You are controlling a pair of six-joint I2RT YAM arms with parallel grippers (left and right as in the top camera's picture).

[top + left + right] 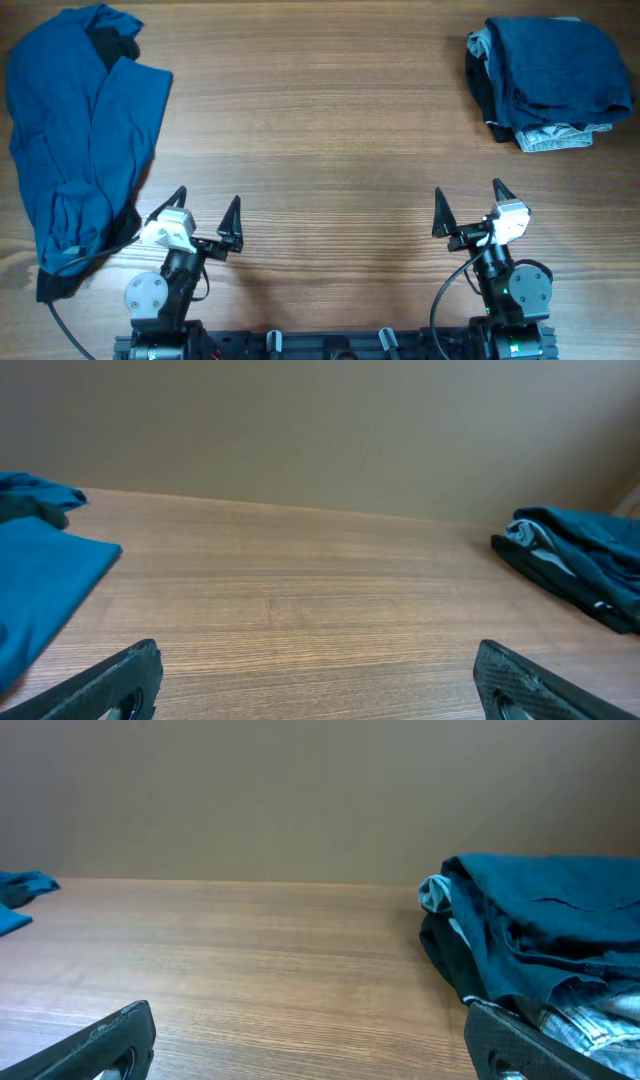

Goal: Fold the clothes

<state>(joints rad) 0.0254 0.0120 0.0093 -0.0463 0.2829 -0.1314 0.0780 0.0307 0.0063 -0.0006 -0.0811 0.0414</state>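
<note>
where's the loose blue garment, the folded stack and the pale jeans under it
loose blue garment (90,140): overhead view, middle of its spread cloth.
folded stack (560,60): overhead view, top dark blue layer.
pale jeans (555,139): overhead view, edge showing at the stack's bottom.

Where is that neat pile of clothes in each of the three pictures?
Overhead: the folded pile sits top right.
Left wrist: the folded pile is at the right edge.
Right wrist: the folded pile fills the right side.
Shared landmark: the loose blue garment, at the left in every view.
</note>
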